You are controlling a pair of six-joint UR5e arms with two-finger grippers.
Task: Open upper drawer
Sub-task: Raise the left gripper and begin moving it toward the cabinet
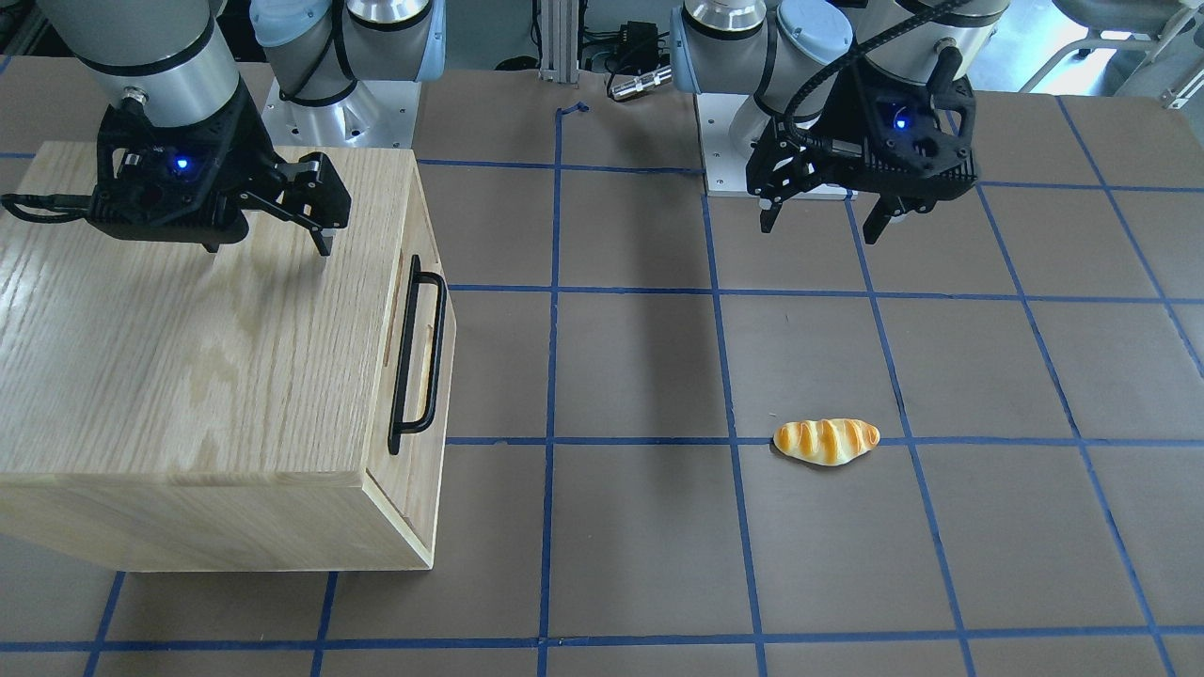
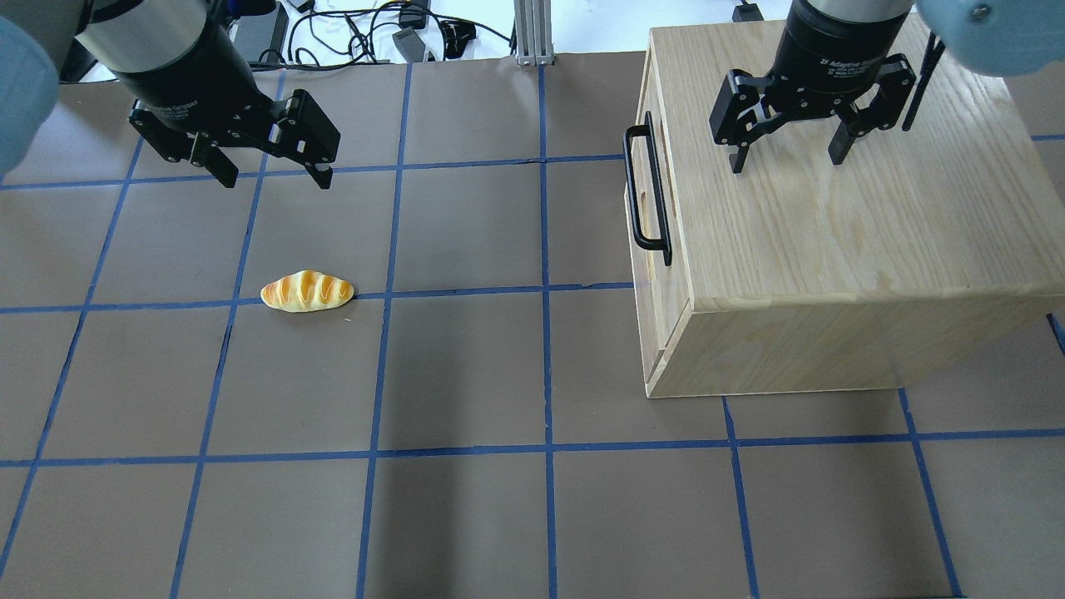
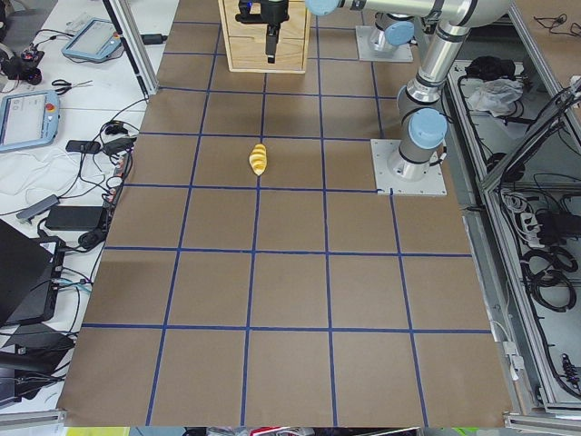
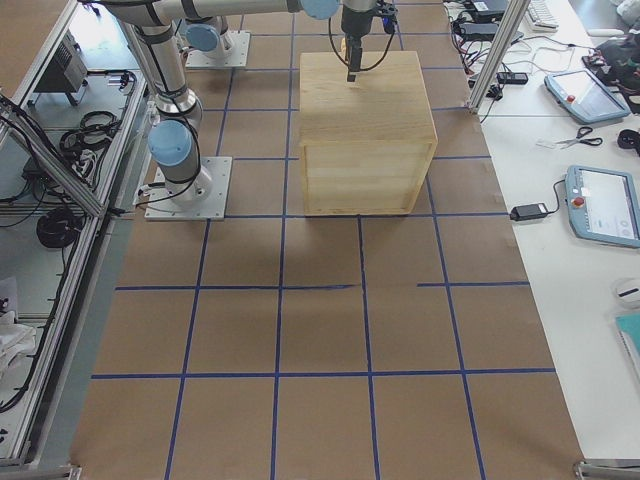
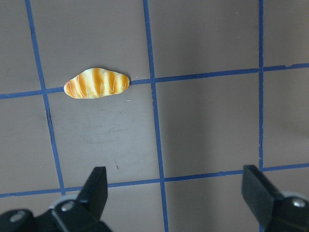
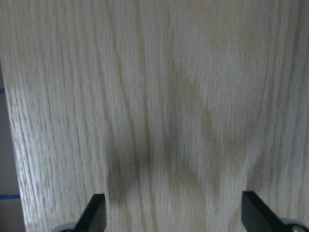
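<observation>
Right hand (image 1: 268, 246) hovers spread above the cabinet (image 1: 188, 376).

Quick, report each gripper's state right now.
Left gripper: open, holding nothing.
Right gripper: open, holding nothing, above the cabinet.

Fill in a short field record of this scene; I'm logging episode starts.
drawer: pale-wood upper drawer with black bar handle, closed
housing: oak-grain wooden cabinet, on robot's right
right gripper: over cabinet top, jaws open, empty, off the handle
left gripper: over brown table, jaws open, empty
loose item: golden striped toy bread roll, on blue tape line
progress: handle not yet grasped
</observation>
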